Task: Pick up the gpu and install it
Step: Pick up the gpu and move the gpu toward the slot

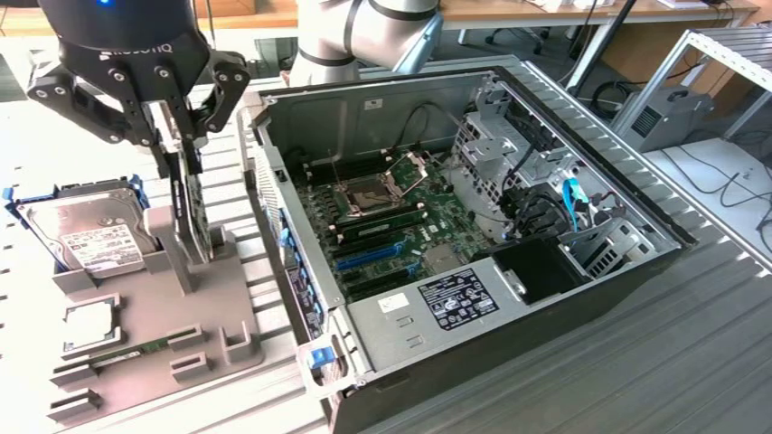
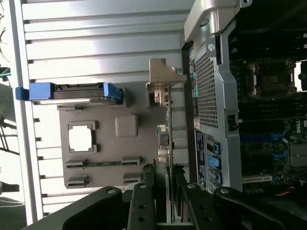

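Note:
The gpu point(image 1: 187, 212) stands on edge in the grey parts holder point(image 1: 157, 316) at the exterior view's left, beside the open computer case point(image 1: 483, 226). My gripper point(image 1: 181, 149) reaches down over it from above, its black fingers shut on the card's upper part. In the wrist view the gpu point(image 2: 169, 120) appears edge-on as a thin line, with its silver end bracket point(image 2: 160, 79) at the far end. There the gripper point(image 2: 169, 196) has its fingers pressed to both faces. The card's lower edge sits at the holder's upright posts.
A silver hard drive point(image 1: 90, 231) in blue rails, a square chip point(image 1: 90, 324) and a green memory stick point(image 1: 121, 354) lie on the holder. Inside the case the motherboard point(image 1: 386, 217) has blue slots point(image 1: 368, 256) and a CPU socket. The case's rear wall point(image 2: 216, 96) stands close to the card.

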{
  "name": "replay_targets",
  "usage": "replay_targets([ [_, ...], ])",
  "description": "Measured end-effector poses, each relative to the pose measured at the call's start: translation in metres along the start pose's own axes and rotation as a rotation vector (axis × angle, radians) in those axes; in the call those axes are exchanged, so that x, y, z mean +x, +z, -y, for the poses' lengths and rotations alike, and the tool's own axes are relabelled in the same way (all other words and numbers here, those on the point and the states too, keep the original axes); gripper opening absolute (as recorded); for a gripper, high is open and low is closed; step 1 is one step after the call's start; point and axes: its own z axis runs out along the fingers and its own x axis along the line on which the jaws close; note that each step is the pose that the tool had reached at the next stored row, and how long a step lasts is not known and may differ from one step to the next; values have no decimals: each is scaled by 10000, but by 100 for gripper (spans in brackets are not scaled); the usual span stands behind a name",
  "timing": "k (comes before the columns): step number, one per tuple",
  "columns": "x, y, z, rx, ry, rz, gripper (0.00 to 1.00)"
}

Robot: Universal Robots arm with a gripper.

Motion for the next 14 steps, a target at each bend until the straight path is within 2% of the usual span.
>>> replay_targets([
  [14, -5, -150, -5, 0, 0, 0, 27],
])
